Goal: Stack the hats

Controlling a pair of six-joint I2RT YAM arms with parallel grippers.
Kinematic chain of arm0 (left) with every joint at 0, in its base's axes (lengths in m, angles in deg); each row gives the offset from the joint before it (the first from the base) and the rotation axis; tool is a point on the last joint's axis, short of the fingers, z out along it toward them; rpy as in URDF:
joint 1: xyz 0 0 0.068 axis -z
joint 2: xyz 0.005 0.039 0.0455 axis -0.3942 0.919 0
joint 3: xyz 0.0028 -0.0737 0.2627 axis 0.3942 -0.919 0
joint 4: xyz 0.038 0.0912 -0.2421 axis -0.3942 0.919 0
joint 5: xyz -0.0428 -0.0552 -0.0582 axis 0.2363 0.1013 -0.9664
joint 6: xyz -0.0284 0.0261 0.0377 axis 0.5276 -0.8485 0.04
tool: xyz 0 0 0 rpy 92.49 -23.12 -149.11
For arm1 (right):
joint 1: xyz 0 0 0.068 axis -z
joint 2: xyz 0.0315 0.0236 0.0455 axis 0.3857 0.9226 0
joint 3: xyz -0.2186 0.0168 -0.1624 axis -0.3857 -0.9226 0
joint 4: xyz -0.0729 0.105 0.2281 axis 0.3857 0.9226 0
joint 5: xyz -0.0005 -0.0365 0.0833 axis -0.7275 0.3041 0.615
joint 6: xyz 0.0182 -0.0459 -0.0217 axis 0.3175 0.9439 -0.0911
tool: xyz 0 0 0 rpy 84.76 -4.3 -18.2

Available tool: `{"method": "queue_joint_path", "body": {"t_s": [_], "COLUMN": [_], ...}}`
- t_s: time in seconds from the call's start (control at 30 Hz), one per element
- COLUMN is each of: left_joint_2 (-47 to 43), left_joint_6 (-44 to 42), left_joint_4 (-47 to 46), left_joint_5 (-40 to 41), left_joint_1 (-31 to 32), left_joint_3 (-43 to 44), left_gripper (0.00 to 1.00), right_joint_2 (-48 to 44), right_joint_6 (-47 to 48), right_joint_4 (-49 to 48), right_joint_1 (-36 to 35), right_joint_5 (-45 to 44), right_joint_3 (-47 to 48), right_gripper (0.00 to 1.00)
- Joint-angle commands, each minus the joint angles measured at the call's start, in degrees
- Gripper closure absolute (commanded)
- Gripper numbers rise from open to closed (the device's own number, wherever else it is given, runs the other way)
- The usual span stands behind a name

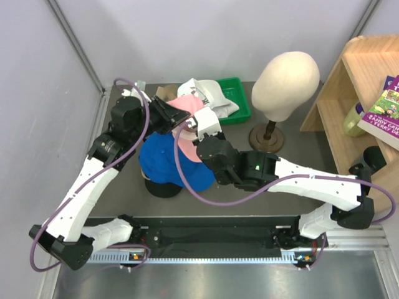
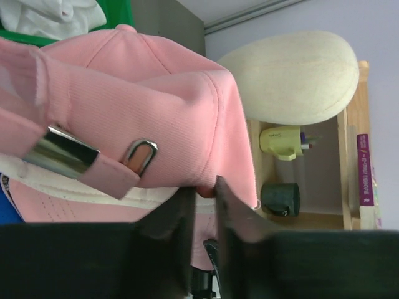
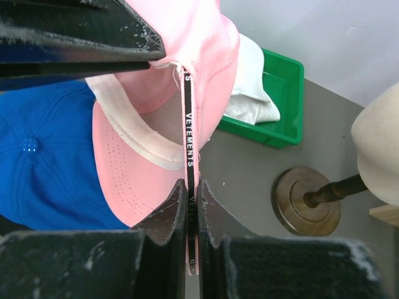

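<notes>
Right gripper (image 3: 190, 208) and left gripper (image 2: 204, 199) both pinch the rim of the pink cap (image 2: 156, 93), probably spreading it open to drop over the blue cap (image 1: 167, 163).

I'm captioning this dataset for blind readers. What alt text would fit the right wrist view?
The right gripper pinches the edge of a pink cap along a black inner tape printed VETEMENTS, holding it over a blue cap. Behind, a green bin holds a white cap, beside a mannequin head's round stand.
</notes>
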State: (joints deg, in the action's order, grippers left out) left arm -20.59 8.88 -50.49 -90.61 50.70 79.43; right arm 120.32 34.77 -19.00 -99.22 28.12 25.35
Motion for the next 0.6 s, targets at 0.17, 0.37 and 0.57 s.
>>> {"method": "queue_joint_path", "body": {"t_s": [0.17, 0.37, 0.57], "left_joint_2": [-4.9, -3.6, 2.0], "left_joint_6": [-0.2, -0.6, -5.5], "left_joint_4": [-5.6, -11.7, -14.1], "left_joint_5": [4.6, 1.0, -8.7], "left_joint_1": [-0.2, -0.2, -0.2], "left_joint_3": [-2.9, -2.6, 1.1], "left_gripper": [1.0, 1.0, 1.0], "right_joint_2": [-0.3, -1.5, -2.0], "right_joint_6": [-1.7, -4.5, -6.6], "right_joint_4": [-2.0, 1.9, 10.9], "right_joint_1": [-2.9, -3.0, -3.0], "right_joint_5": [1.4, -4.9, -18.9], "right_joint_3": [0.3, -0.8, 1.0], "right_gripper": [0.96, 1.0, 1.0]}}
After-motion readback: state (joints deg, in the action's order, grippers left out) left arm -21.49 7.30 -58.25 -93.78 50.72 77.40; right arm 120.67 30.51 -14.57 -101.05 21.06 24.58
